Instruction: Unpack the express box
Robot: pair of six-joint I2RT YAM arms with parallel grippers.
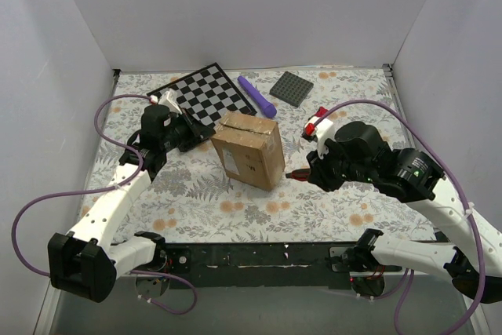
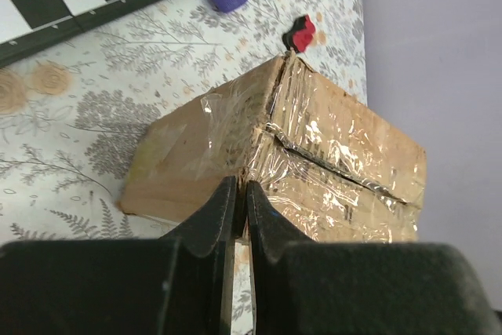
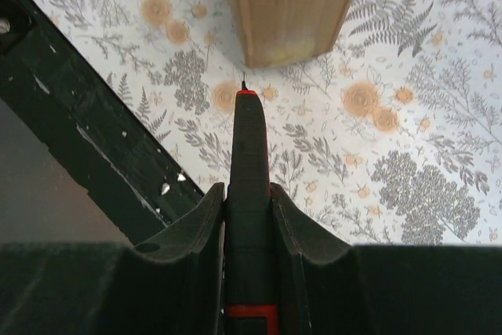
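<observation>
The express box (image 1: 249, 151), a brown carton with glossy tape over its top flaps (image 2: 329, 154), leans to the left mid-table. My left gripper (image 1: 205, 132) is shut, and its tips (image 2: 241, 190) rest against the box's upper left edge where the tape wraps over. I cannot tell if they pinch anything. My right gripper (image 1: 312, 172) is shut on a slim black cutter with a red tip (image 3: 248, 147). The cutter's point (image 1: 293, 172) sits just short of the box's lower near corner (image 3: 290, 5).
Behind the box lie a checkerboard (image 1: 205, 92), a purple cylinder (image 1: 257, 95) and a dark grey square plate (image 1: 292, 88). A black rail (image 1: 259, 256) runs along the near table edge. White walls close in the left, back and right.
</observation>
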